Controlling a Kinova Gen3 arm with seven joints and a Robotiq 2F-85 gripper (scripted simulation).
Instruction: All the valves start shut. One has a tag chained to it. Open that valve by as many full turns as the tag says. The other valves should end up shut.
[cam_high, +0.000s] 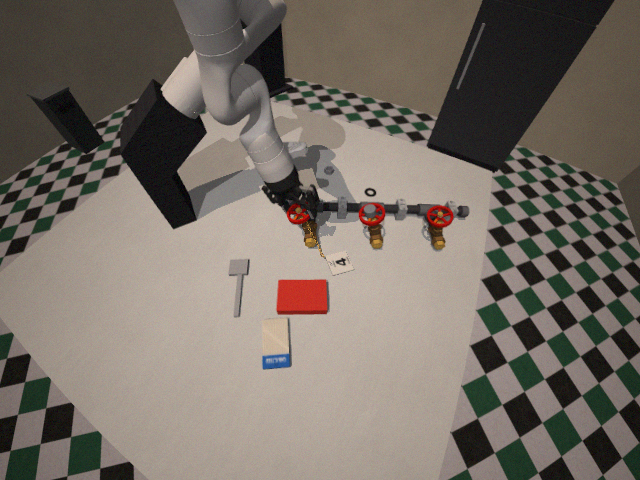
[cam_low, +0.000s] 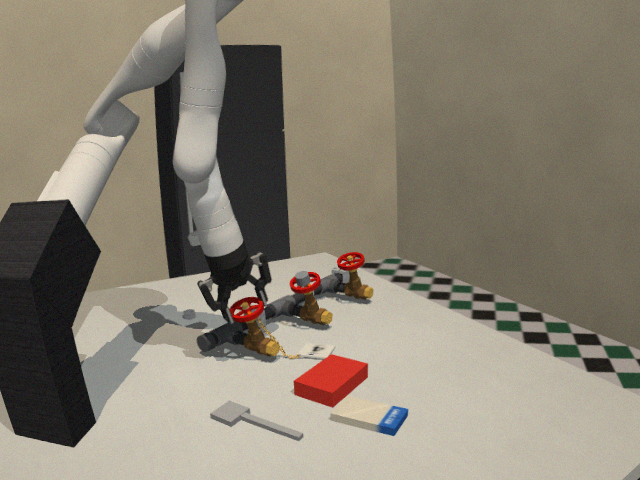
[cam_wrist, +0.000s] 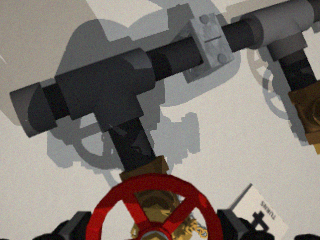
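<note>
Three red-handwheel valves stand on a dark pipe (cam_high: 410, 209) (cam_wrist: 175, 52). The left valve's handwheel (cam_high: 300, 214) (cam_low: 247, 310) (cam_wrist: 155, 210) carries a gold chain (cam_high: 317, 246) to a white tag (cam_high: 341, 262) (cam_low: 316, 350) (cam_wrist: 260, 212) marked 4. The middle valve (cam_high: 372, 212) (cam_low: 309, 285) and the right valve (cam_high: 438, 218) (cam_low: 350, 262) have no tag. My gripper (cam_high: 299, 205) (cam_low: 244, 303) (cam_wrist: 152, 231) is down over the left handwheel. Its fingers straddle the rim, partly closed in. They are clamped on it.
A red block (cam_high: 302, 296) (cam_low: 330, 379), a white-and-blue box (cam_high: 275, 343) (cam_low: 369, 412) and a grey flat tool (cam_high: 238, 286) (cam_low: 255, 418) lie in front of the pipe. A black ring (cam_high: 370, 195) and a grey nut (cam_high: 328, 169) lie behind it. A tall black block (cam_high: 160, 155) (cam_low: 41, 320) stands to the left.
</note>
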